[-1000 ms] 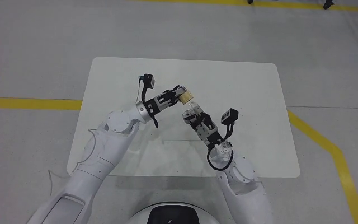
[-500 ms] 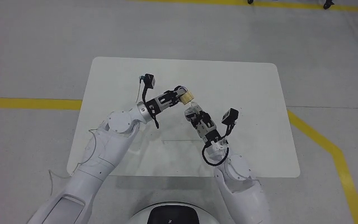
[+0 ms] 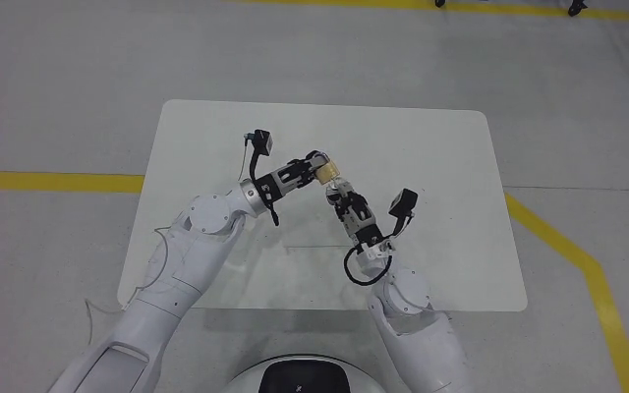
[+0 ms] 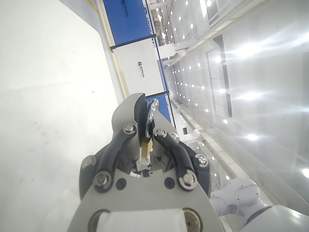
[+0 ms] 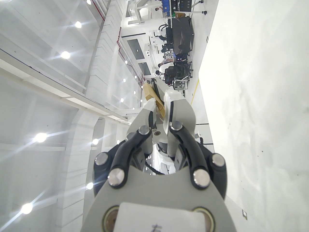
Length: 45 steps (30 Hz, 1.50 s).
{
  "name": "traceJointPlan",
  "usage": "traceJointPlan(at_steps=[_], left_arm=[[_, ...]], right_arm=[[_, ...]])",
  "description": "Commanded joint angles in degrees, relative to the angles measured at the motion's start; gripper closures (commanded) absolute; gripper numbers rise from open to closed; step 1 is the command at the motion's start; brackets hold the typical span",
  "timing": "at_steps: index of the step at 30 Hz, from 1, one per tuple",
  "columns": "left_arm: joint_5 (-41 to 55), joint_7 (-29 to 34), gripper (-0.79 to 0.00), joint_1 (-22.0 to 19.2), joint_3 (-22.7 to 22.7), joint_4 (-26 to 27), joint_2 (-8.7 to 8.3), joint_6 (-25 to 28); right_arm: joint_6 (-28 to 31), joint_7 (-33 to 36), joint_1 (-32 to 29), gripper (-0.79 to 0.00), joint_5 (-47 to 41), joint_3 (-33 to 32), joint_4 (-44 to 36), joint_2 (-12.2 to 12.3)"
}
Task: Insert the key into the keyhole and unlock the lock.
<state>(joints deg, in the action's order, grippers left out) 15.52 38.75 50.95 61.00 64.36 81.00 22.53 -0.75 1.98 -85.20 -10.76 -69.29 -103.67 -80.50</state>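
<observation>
A brass padlock (image 3: 326, 171) hangs above the middle of the white table (image 3: 432, 147), with my left gripper (image 3: 316, 169) shut on it. In the left wrist view its brass body (image 4: 146, 146) sits beyond the fingers and its silver shackle (image 4: 152, 108) pokes out at my left gripper's (image 4: 144, 103) tips. My right gripper (image 3: 337, 193) stands just below the lock, tips against its underside. In the right wrist view the padlock (image 5: 150, 94) lies right at my right gripper (image 5: 160, 101), which is almost shut; the key is hidden between its fingertips.
The white table has rounded corners, and its near edge (image 3: 324, 307) runs close to the robot. A yellow floor line (image 3: 69, 182) passes on the left. Both arms meet over the table's middle.
My right gripper has moved slightly down and toward the padlock, closing the gap to its underside. The left gripper holds the lock in the same place.
</observation>
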Motion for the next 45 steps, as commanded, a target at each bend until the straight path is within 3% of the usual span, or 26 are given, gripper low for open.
traceJointPlan(at_steps=[1, 7, 16, 32, 40, 45], left_arm=[[-0.12, -0.11, 0.000, 0.01, 0.02, 0.02, -0.01, -0.04], [-0.68, -0.27, 0.000, 0.05, 0.08, 0.16, -0.05, 0.08], [-0.34, -0.22, 0.000, 0.62, 0.41, 0.67, -0.11, 2.83], [-1.80, -1.14, 0.000, 1.66, 1.58, 1.95, -0.52, 6.60], [-3.65, -1.15, 0.000, 1.86, 1.68, 2.46, -0.74, 7.27], [-4.29, -0.72, 0.000, 2.00, 1.49, 2.86, -0.83, 7.68]], right_arm=[[-0.02, 0.16, 0.06, 0.000, -0.10, 0.04, 0.00, -0.01], [-0.71, 1.71, 0.04, 0.000, -3.90, -0.14, -0.06, -0.13], [-5.68, 11.31, 0.80, 0.000, -27.67, -4.98, 1.34, -0.23], [-12.88, 18.21, 2.01, 0.000, -43.18, -7.77, 3.79, 0.06], [-20.15, 23.38, 2.47, 0.000, -51.81, -9.25, 4.97, 0.48], [-27.34, 24.75, 3.65, 0.000, -61.97, -10.61, 7.55, 0.58]])
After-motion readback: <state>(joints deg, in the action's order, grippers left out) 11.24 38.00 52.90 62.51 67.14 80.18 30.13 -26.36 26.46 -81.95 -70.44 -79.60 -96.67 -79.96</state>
